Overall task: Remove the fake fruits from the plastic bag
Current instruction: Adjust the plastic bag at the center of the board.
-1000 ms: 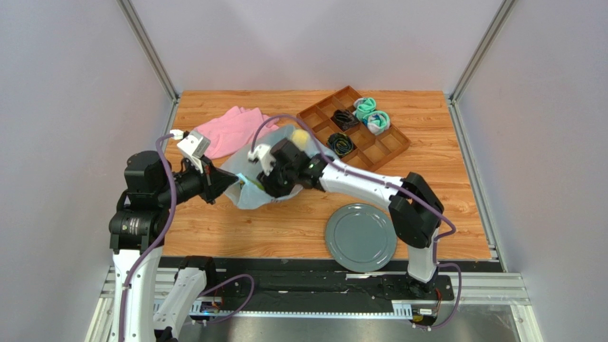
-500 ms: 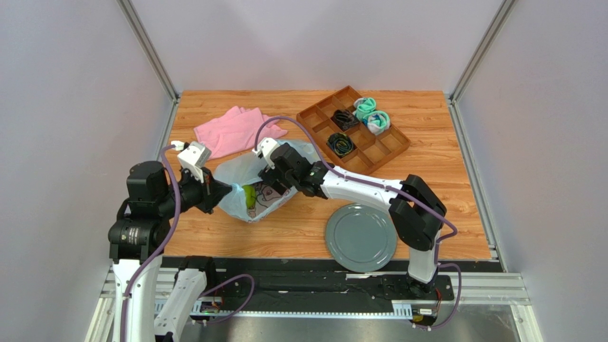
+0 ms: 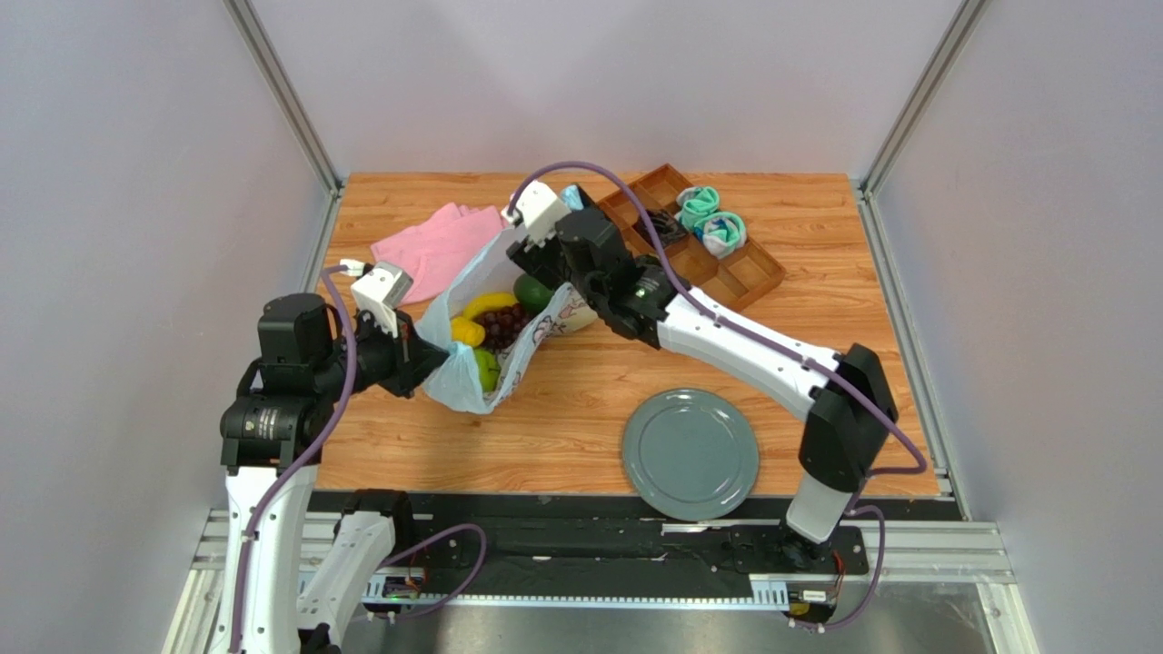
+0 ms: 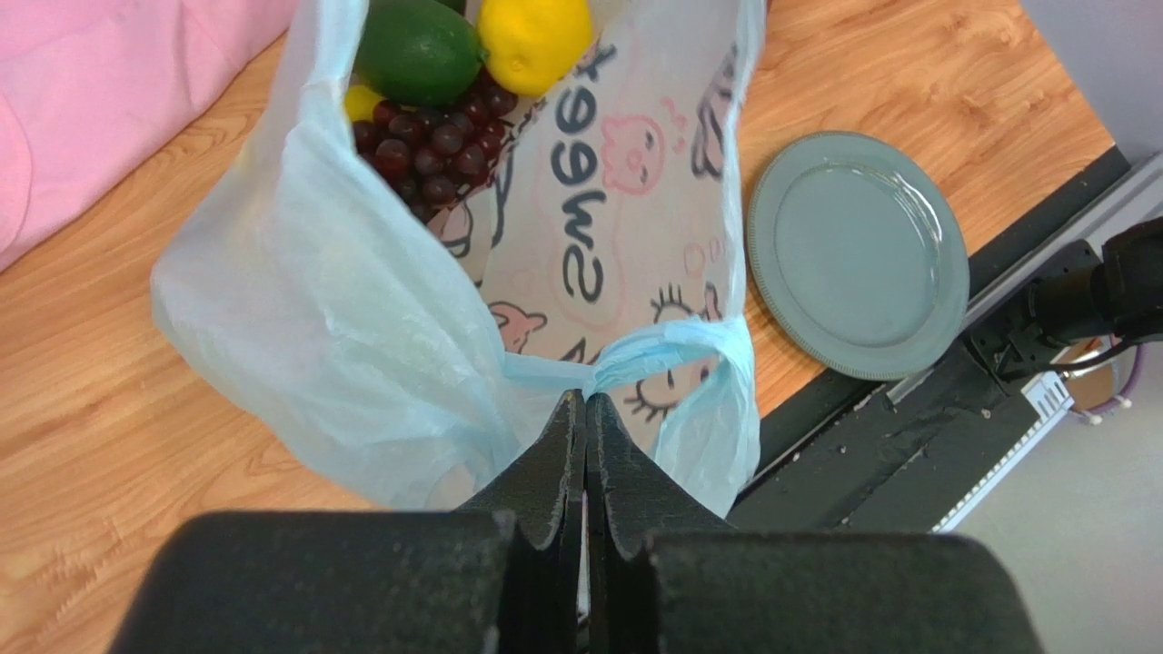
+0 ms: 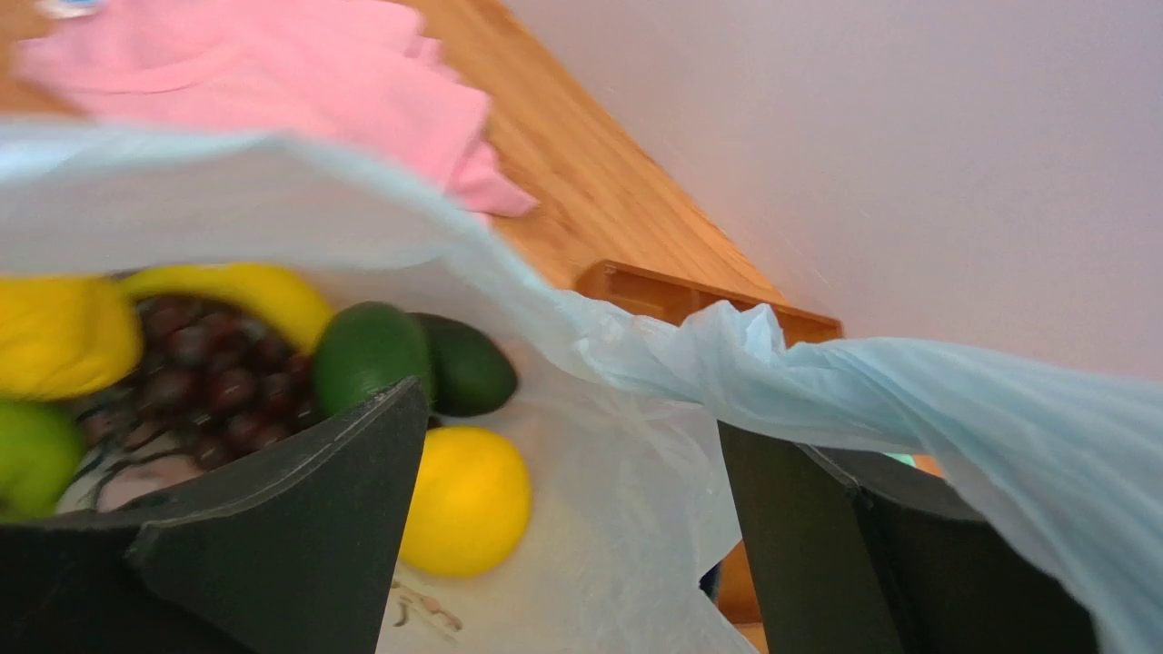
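The bag (image 4: 341, 314) pinched in my left gripper (image 4: 584, 409), which is matt black plastic, is thin translucent film, crinkled and faintly shiny, with one side printed. Just past my tips, inside it, the lemon (image 4: 535, 41) and avocado (image 4: 417, 52) look like smooth moulded plastic with soft highlights, and the grapes (image 4: 430, 136) are glossier. The table (image 4: 82, 409) beneath me is wood-grained with a satin finish. Right of my tips the plate (image 4: 857, 252) is smooth and glossy; on the left, the cloth (image 4: 109, 82) is soft matt fabric.
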Robot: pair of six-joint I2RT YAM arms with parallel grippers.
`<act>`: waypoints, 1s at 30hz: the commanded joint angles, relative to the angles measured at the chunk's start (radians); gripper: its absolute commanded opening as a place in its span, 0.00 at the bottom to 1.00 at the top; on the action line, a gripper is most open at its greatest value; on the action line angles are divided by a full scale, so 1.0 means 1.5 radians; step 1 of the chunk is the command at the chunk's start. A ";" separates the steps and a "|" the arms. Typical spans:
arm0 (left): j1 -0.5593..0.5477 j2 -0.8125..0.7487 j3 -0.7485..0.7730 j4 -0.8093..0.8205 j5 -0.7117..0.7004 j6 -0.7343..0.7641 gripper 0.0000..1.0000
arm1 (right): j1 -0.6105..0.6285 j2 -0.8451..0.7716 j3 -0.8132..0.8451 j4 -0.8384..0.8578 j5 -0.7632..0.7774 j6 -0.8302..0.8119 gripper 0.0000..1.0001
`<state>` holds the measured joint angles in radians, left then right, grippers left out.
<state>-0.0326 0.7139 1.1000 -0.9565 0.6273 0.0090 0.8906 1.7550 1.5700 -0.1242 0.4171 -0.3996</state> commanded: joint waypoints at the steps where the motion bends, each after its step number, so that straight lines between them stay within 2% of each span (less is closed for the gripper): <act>1: 0.002 0.007 0.001 0.023 0.002 0.002 0.00 | 0.058 -0.112 -0.080 -0.061 -0.116 -0.038 0.85; 4: 0.002 0.015 0.008 0.025 -0.016 0.004 0.00 | 0.075 -0.144 -0.077 -0.097 -0.143 -0.033 0.93; 7: 0.002 0.023 0.010 0.030 -0.022 0.002 0.00 | 0.071 -0.165 -0.030 -0.149 -0.198 -0.010 0.94; 12: 0.002 0.028 0.000 0.068 -0.008 -0.025 0.00 | 0.067 -0.154 0.022 -0.221 -0.403 0.043 0.91; 17: 0.002 0.029 0.000 0.066 -0.002 -0.035 0.00 | 0.065 -0.068 0.048 -0.220 -0.419 0.148 0.87; 20: 0.002 0.034 0.012 0.051 0.002 -0.030 0.00 | 0.060 -0.034 0.062 -0.215 -0.360 0.251 0.94; 22: 0.002 0.037 0.024 0.041 -0.001 -0.019 0.00 | 0.037 -0.015 0.071 -0.237 -0.390 0.296 0.97; 23: 0.002 0.038 0.027 0.034 -0.007 -0.015 0.00 | 0.030 -0.014 0.069 -0.244 -0.416 0.305 0.98; 25: 0.002 0.038 0.032 0.031 -0.013 -0.008 0.00 | 0.001 -0.014 0.061 -0.244 -0.554 0.314 0.96; 26: 0.002 0.040 0.032 0.034 -0.018 -0.008 0.00 | -0.010 -0.013 0.046 -0.226 -0.671 0.320 0.92; 30: 0.002 0.052 0.036 0.039 -0.027 -0.007 0.00 | -0.042 0.000 0.050 -0.183 -0.834 0.326 0.88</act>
<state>-0.0322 0.7788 1.1061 -0.9054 0.6052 -0.0158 0.8619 1.7618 1.6199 -0.4877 -0.4801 0.0254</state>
